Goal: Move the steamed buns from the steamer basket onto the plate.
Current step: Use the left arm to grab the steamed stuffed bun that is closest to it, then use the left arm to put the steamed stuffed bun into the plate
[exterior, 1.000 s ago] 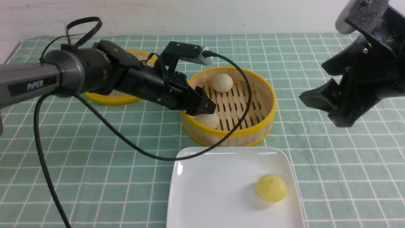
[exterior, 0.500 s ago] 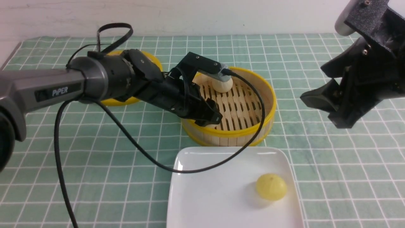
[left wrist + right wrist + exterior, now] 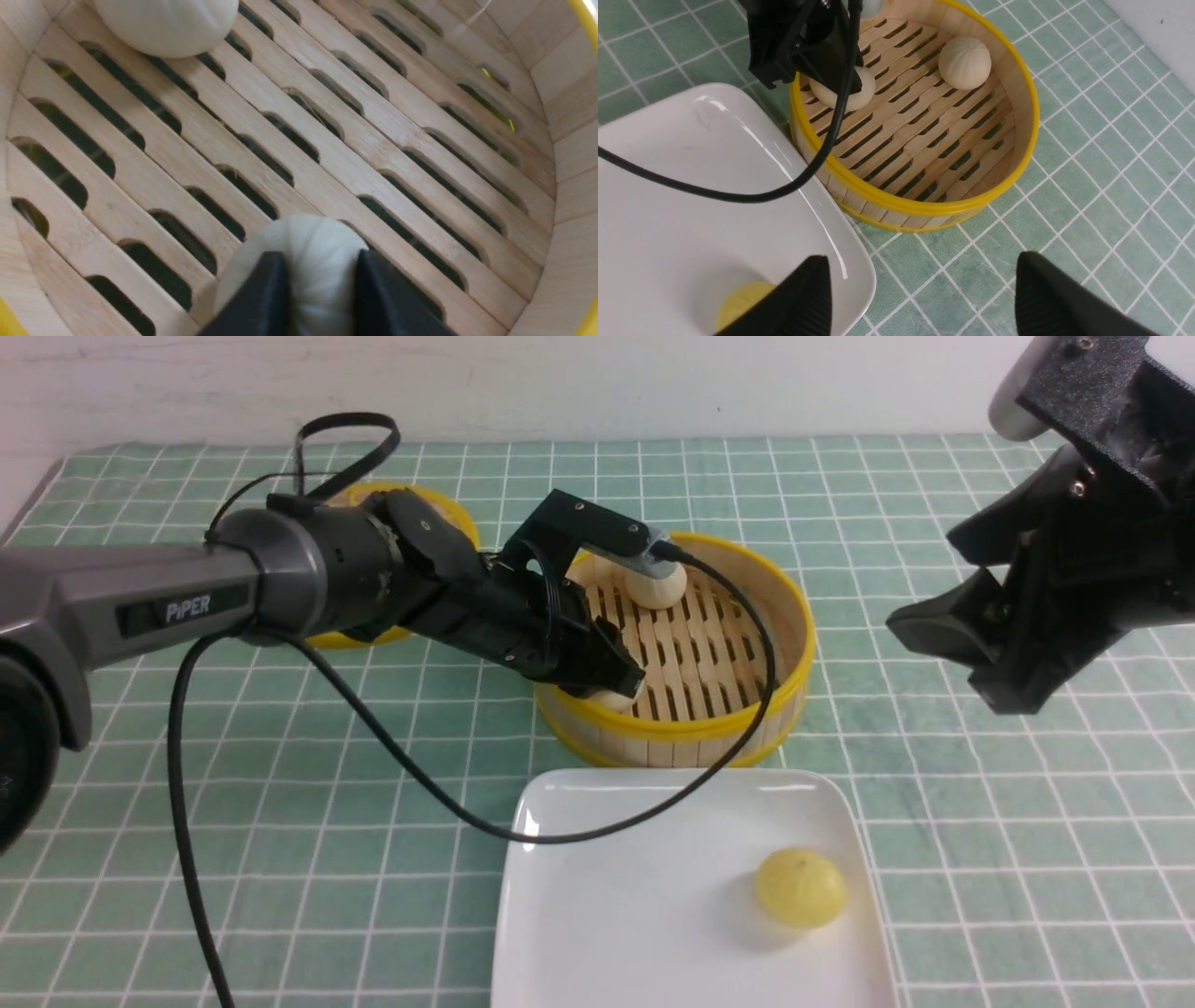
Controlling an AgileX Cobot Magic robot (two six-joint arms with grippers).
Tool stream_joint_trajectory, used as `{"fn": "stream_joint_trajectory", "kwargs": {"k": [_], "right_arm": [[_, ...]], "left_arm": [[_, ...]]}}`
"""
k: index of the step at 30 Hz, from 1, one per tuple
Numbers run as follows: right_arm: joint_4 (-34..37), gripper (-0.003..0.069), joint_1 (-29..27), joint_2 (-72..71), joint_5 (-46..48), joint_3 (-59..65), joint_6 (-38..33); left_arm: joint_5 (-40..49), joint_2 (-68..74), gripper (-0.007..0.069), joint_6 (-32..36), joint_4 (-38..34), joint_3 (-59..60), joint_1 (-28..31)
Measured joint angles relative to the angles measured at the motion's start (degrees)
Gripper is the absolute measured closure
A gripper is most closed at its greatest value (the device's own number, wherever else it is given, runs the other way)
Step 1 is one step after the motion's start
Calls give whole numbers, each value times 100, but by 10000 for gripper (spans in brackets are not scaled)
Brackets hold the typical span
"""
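Left gripper (image 3: 611, 683) has just closed on the pale bun (image 3: 317, 238) at the basket's (image 3: 672, 730) 7 o'clock, apparently grasping it for lifting.

Left arm (image 3: 140, 597) grey w/ white PiPER mark (image 3: 187, 609), black cable (image 3: 373, 747); right claw (image 3: 922, 257) matte black, prob. plastic.

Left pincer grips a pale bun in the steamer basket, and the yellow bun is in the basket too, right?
No: the front view shows the yellow bun on the plate. The left pincer does grip a pale bun in the steamer basket.
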Motion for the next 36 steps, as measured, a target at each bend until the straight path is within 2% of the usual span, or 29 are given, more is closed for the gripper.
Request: {"fn": "stream_joint_trajectory", "kwargs": {"k": [1,2,4,15,20,21,24,25,27,31,36], "right_arm": [[0,143,0,0,0,0,0],[0,143,0,0,0,0,0],[0,143,0,0,-36,0,0],[0,143,0,0,-209,2,0],[0,143,0,0,-243,7,0],[0,143,0,-12,-273,7,0],[0,143,0,-54,-290,7,0],[0,143,0,-120,-324,7,0],[0,143,0,-187,-364,7,0],[0,143,0,-323,-383,7,0],[19,143,0,-376,-383,7,0]], "left_arm": [[-13,0,517,0,0,0,0],[-14,0,559,0,0,0,0],[-22,0,590,0,0,-6,0],[148,-696,594,-46,159,-6,-5],[596,-1727,594,-818,1013,-6,-5],[868,-2016,594,-1211,1401,-6,-5],[1146,-2309,594,-1679,1833,-6,-5],[1460,-2515,594,-2078,2135,-6,-5],[1817,-2663,593,-2409,2345,-6,-5],[2676,-2758,593,-2984,2455,20,-5],[3049,-2758,593,-3017,2083,408,-5]]}}
